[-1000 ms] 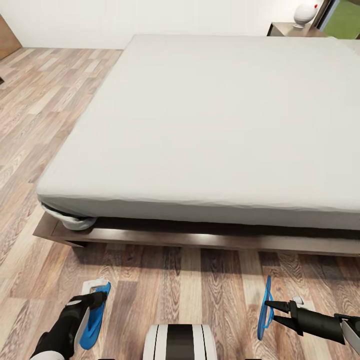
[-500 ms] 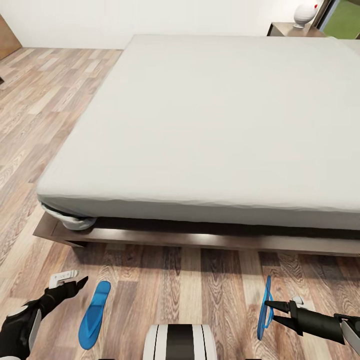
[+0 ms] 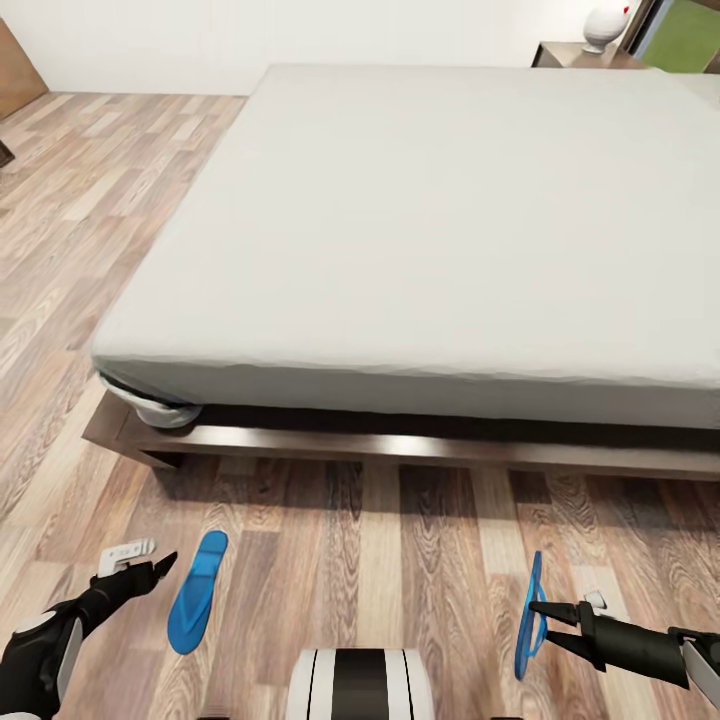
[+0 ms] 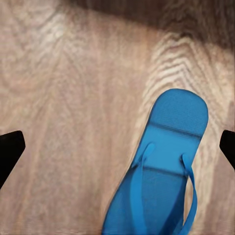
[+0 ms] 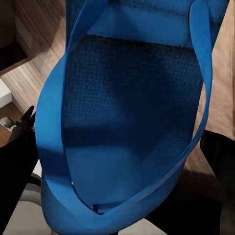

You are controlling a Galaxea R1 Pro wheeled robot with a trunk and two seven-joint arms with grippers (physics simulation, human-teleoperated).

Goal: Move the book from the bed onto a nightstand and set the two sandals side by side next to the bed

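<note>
Left gripper (image 3: 150, 566): we have let go of the left sandal (image 3: 197, 591) and drawn back, jaws apart.
Left sandal: now flat on the floor (image 3: 380, 560) before the bed (image 3: 300, 445).
View: our head camera has shifted.

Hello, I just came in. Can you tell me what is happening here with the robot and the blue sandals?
The robot stands at the long side of the bed, sorting two blue sandals. One sandal lies flat on the wood floor beside the open left gripper, which is not touching it. The right gripper has its jaws shut on the other sandal and holds it on edge above the floor. The two sandals are far apart, not yet side by side.
</note>
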